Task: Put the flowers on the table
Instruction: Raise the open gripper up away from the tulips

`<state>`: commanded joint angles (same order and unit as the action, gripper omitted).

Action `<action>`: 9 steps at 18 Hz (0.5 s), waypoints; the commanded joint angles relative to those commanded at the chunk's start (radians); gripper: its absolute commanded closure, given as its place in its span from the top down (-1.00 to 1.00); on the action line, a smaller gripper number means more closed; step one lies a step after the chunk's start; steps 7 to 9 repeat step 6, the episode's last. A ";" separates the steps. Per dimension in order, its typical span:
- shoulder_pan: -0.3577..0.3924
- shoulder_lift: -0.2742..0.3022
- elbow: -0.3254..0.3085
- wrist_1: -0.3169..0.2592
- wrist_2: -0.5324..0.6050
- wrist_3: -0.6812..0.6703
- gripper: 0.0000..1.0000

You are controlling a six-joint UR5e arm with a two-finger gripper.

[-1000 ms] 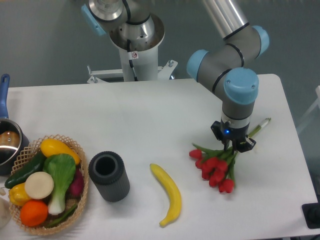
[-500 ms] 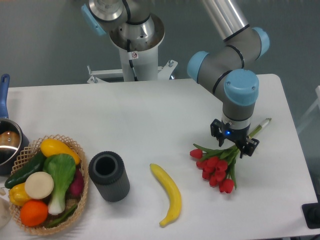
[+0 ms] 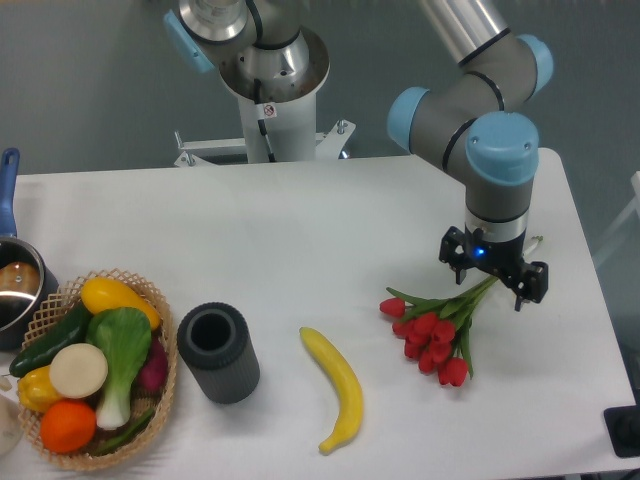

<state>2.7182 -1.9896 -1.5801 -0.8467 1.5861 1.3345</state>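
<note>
The flowers (image 3: 435, 335), a bunch of red tulips with green stems, lie flat on the white table (image 3: 330, 230) at the right, heads toward the front. My gripper (image 3: 494, 283) hangs just above the stem end, fingers spread wide apart and holding nothing. The stems run up and right under the gripper.
A yellow banana (image 3: 338, 386) lies left of the flowers. A dark grey cylindrical cup (image 3: 217, 351) stands further left. A wicker basket (image 3: 150, 300) of vegetables sits at the front left, and a pot (image 3: 15, 285) at the left edge. The table's right edge is close to the gripper.
The gripper opened and let go of the flower stems, then moved right and slightly up. The flowers stay lying on the table.
</note>
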 joint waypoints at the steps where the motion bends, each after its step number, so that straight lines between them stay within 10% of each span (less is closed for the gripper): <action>1: 0.008 -0.002 0.003 0.000 -0.002 0.002 1.00; 9: 0.031 0.003 0.011 -0.003 -0.003 0.003 1.00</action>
